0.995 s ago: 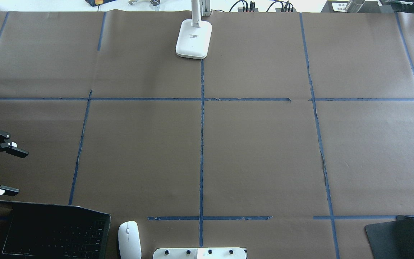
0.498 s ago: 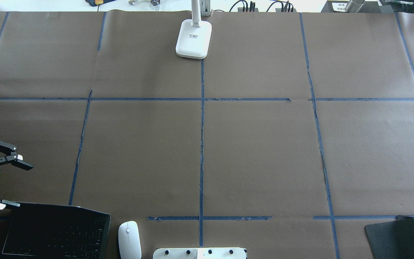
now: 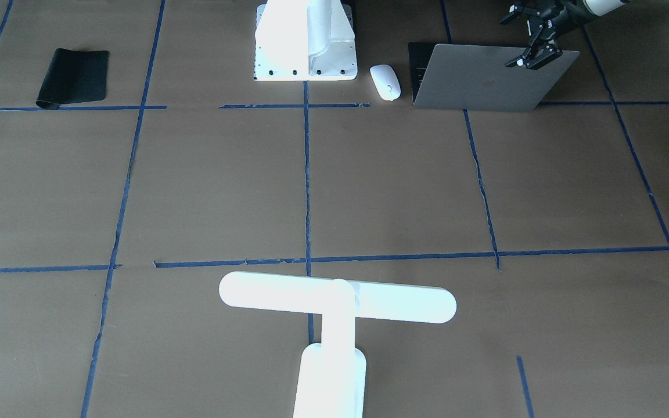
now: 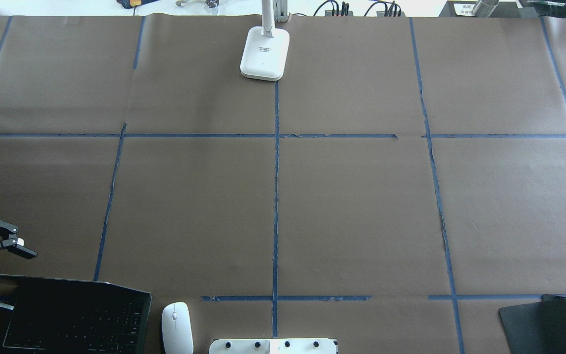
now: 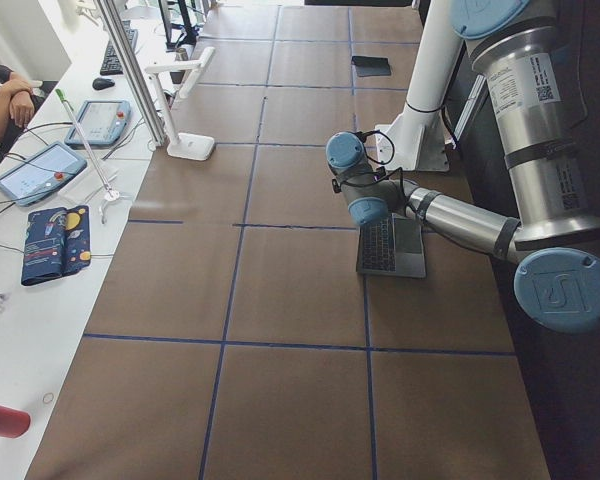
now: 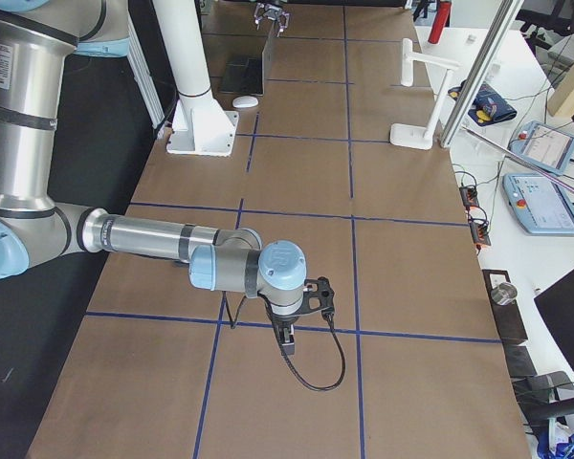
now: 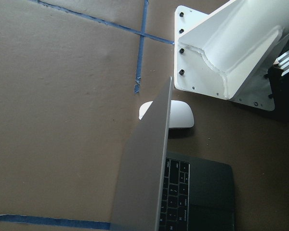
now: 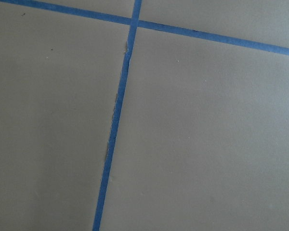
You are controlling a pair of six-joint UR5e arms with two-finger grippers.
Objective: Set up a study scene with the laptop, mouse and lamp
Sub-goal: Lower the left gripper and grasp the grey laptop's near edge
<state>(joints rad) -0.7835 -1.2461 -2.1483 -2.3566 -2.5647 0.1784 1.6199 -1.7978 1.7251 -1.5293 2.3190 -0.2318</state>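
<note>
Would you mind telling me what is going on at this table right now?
The left gripper is open, its jaws either side of the raised lid edge of the laptop, not yet closed on it. The mouse lies beside the laptop, and the lamp stands at the far edge. The right gripper hangs over bare table.

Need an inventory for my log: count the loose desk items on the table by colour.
White: 2 (computer mouse, desk lamp)
Grey: 1 (laptop)
Black: 1 (mat)
Total: 4
</note>
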